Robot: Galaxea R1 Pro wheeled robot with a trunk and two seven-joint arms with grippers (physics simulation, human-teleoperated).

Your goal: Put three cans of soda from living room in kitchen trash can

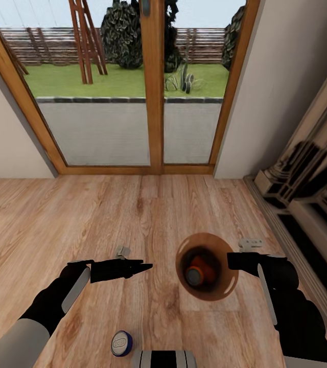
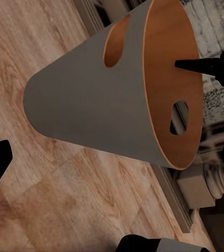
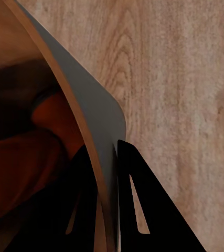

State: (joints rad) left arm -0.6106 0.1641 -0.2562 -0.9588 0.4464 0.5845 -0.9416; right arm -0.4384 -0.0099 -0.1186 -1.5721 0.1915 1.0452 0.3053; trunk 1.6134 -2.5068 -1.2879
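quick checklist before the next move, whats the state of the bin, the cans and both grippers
1. Right gripper holds the bin: ok, its fingers pinch the rim of the round brown bin, one inside, one outside.
2. Orange cans in the bin: ok for one, an orange soda can lies inside; the right wrist view shows more orange, but whether that is a second can, cannot tell.
3. Dark blue soda can binned: not ok, it stands on the wood floor near the robot's base.
4. Left gripper free: ok, it holds nothing; open or shut, cannot tell.
5. Bin upright: ok, mouth faces up in the head view.
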